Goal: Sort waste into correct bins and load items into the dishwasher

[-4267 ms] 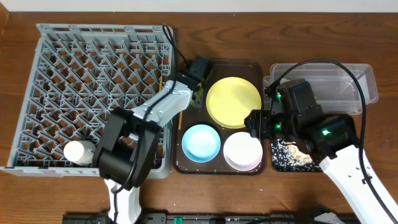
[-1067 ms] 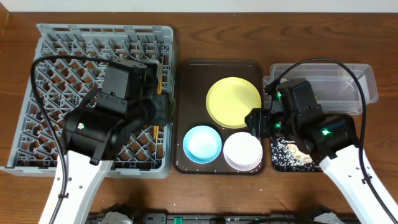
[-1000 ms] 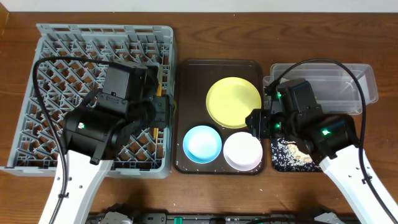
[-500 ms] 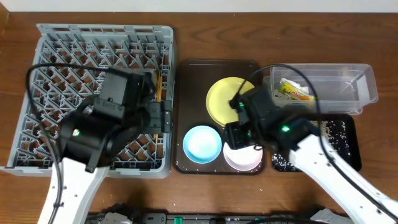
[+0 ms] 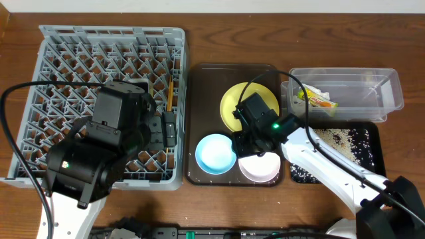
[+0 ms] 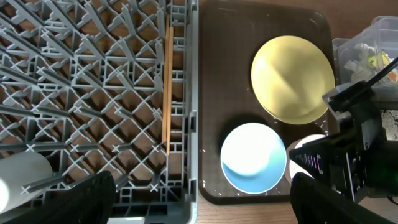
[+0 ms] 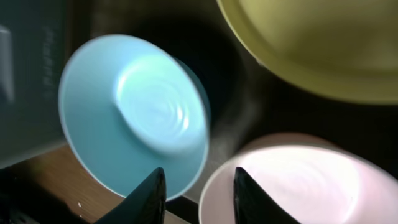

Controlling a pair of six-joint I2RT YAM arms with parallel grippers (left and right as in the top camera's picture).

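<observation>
Holding three dishes, the dark brown serving tray (image 5: 199, 74) is sitting between the grey dish rack (image 5: 80, 60) and the two bins. One yellow plate (image 5: 231, 109) is lying at its far side, and one light blue bowl (image 5: 216, 151) and one white bowl (image 5: 260, 167) are sitting side by side at the near side. The rack is carrying the wooden chopsticks (image 6: 166, 93), lying close together along its right edge, and one white cup (image 6: 18, 182) is resting at its near left corner. The clear tub (image 5: 392, 93) is holding one green-and-yellow snack wrapper (image 5: 317, 98) and pale paper scraps (image 6: 356, 55), too jumbled to count; the black tray (image 5: 377, 149) is holding scattered whitish grains (image 5: 332, 136). The right gripper (image 7: 200, 199) is hanging with its fingers parted and nothing between them, just above where the two bowls' rims nearly meet, the plate just beyond. The left gripper (image 6: 205, 205) is hovering spread wide and empty over the rack's right wall, with the chopsticks ahead on one side and the blue bowl ahead on the other.
</observation>
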